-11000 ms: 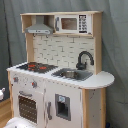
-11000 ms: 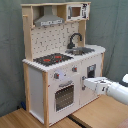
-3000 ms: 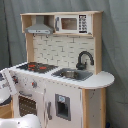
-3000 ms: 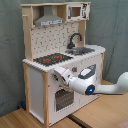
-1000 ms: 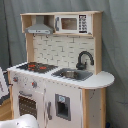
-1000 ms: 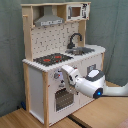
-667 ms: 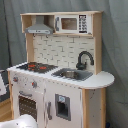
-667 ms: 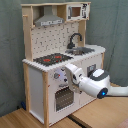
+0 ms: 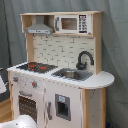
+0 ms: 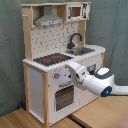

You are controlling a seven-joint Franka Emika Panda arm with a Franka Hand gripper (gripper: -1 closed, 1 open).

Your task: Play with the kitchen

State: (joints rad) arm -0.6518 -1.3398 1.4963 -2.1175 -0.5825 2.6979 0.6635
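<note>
Kitchen [image 9: 60, 75] stands upright against a grey curtain [image 9: 115, 45] in both exterior views; in the second exterior view the white arm [image 10: 97, 82] reaches in from the second exterior view's right, its fingers [image 10: 71, 66] short of the front panel below the hob [image 10: 52, 59], open/closed state not discernible.

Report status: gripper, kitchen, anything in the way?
Gripper in the air short of the kitchen front, not yet by the knobs above the oven window; open or shut unclear. Nothing seen blocking.
</note>
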